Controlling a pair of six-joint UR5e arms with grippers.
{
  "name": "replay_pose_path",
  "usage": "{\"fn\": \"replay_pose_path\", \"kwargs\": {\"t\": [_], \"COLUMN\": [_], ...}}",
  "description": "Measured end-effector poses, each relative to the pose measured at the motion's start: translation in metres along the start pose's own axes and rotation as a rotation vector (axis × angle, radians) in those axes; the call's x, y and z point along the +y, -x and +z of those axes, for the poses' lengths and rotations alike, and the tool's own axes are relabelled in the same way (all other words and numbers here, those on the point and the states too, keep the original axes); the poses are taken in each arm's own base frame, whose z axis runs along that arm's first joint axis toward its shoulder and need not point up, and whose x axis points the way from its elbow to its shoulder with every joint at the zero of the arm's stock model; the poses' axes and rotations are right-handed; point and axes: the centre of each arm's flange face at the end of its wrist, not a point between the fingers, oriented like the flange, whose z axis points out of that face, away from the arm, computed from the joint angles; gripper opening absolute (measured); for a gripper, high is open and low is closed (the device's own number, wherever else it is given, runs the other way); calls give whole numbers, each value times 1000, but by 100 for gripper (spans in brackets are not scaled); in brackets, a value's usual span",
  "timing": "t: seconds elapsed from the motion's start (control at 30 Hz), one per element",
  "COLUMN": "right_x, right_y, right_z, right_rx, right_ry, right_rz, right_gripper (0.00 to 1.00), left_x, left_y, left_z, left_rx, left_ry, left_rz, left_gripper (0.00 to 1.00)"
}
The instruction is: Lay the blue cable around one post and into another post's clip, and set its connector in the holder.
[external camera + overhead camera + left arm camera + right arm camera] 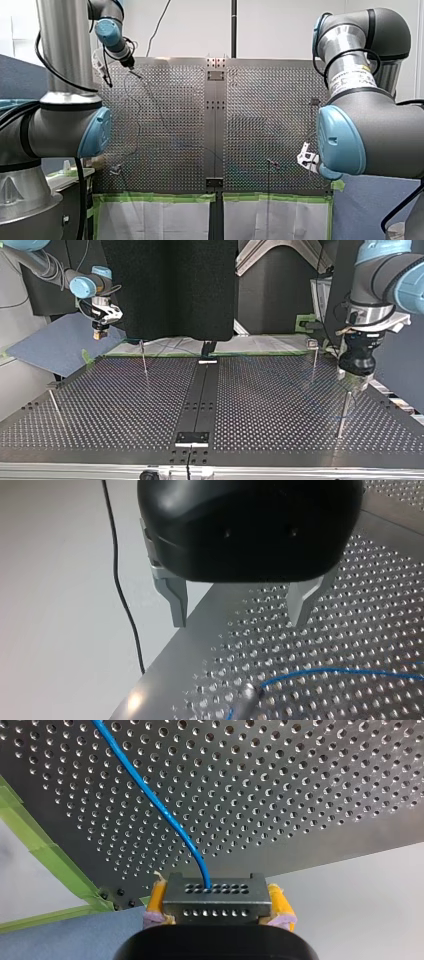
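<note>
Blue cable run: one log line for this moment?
left end effector open, empty, above table edge | right end effector shut on connector | blue cable runs from connector over table, passes post near left end effector

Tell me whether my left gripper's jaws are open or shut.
Open. On my left gripper the jaws stand wide apart, with nothing between them.

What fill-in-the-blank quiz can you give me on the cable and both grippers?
My right gripper is shut on the connector, whose cable is ____. The pads pinching the connector are ____. My left gripper has its metal fingers ____, with nothing between them.
Missing words: blue; yellow; open.
</note>
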Motion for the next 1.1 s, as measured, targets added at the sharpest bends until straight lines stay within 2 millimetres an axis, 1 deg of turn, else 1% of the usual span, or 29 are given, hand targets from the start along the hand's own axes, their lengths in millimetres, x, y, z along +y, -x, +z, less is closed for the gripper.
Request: {"fn": "replay_pose_path", "kwargs": {"t": [0.1, 0.23, 0.33, 0.4, 0.57, 0.73, 0.83, 1.1], "right_x": [0, 0, 0, 0, 0, 0, 0, -1], "right_y": [0, 0, 0, 0, 0, 0, 0, 1], "right_z": [0, 0, 0, 0, 0, 0, 0, 0], "right_rx": [-1, -1, 0, 1, 1, 0, -2, -2], "right_ry": [0, 0, 0, 0, -1, 0, -1, -2], "right_rz": [-1, -2, -2, -2, -2, -3, -3, -4], "right_gripper": [2, 2, 2, 2, 2, 2, 2, 2], "left_x": [-9, -23, -30, -31, -26, -17, -13, -11], "left_y": [9, 27, 39, 42, 37, 22, 17, 16], "left_z": [1, -4, -4, -4, 1, 10, 12, 9], "left_rx": [-1, -25, -45, -47, -17, 36, 60, 69], "left_ry": [-35, -83, -99, -98, -52, 11, 47, 70], "left_rz": [5, 4, 2, 2, 14, 46, 70, 102], "left_gripper": [100, 100, 100, 100, 100, 100, 100, 100]}}
